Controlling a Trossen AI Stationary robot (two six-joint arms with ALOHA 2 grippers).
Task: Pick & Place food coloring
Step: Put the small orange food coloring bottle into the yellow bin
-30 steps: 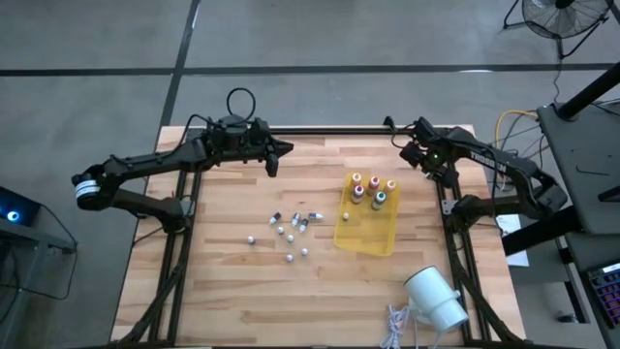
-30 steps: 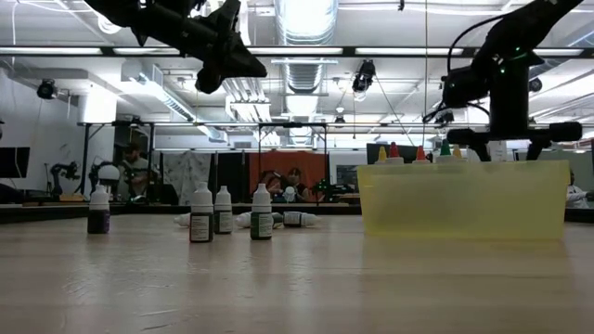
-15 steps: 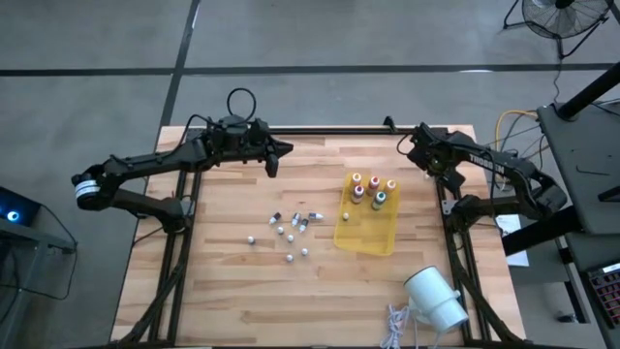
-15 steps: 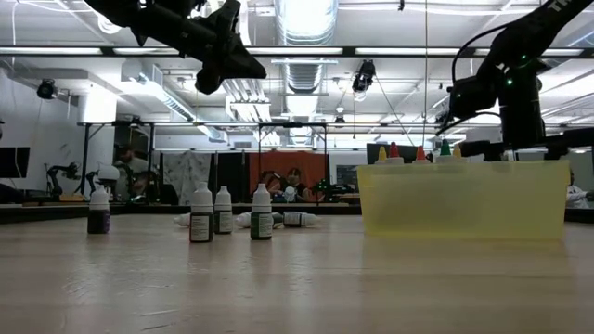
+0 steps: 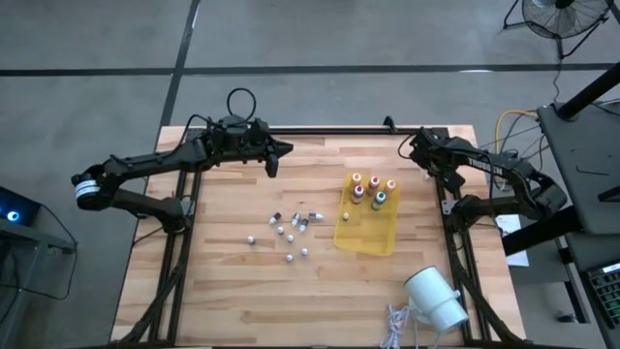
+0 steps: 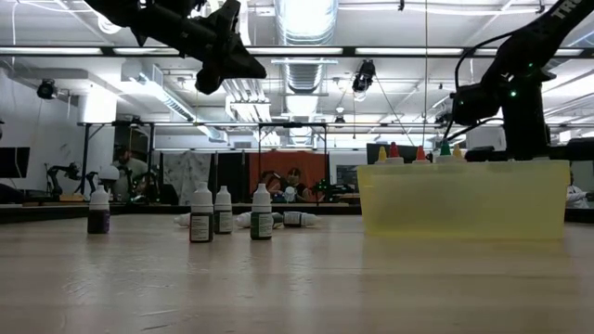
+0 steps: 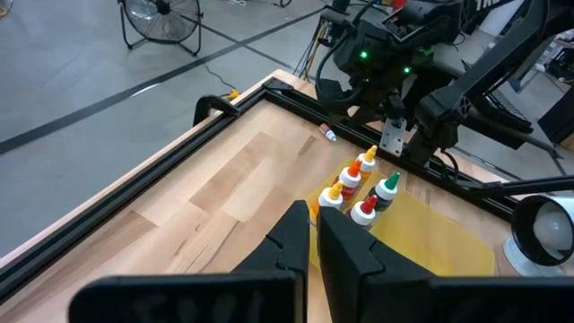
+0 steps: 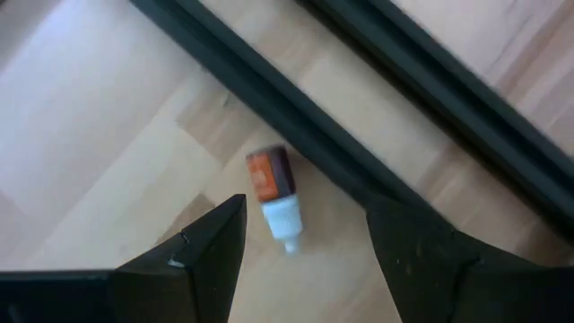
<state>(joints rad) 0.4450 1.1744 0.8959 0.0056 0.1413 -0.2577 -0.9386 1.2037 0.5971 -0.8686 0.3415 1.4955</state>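
Note:
A small food coloring bottle (image 8: 273, 197) with an orange label and white tip lies on its side on the wood beside the black rail, at the table's far right; it also shows in the left wrist view (image 7: 329, 134). My right gripper (image 8: 305, 242) (image 5: 422, 150) hangs open above it, pointing steeply down, touching nothing. Several bottles (image 5: 372, 190) with orange, red and green tops stand upright at the far end of the yellow tray (image 5: 373, 237). Tiny vials (image 5: 291, 231) are scattered on the table's middle. My left gripper (image 5: 276, 157) (image 7: 311, 242) is shut, raised over the far left.
A black rail (image 8: 296, 117) frames the table right beside the lying bottle. A big white cylinder (image 5: 434, 299) lies near the front right corner, with a cable (image 5: 395, 325) next to it. In the low view small bottles (image 6: 201, 215) stand left of the tray (image 6: 464, 199).
My right gripper has sunk toward the table at the far right corner, tipped more steeply downward and rolled at the wrist. It has stayed open. The bottles and vials have kept their places.

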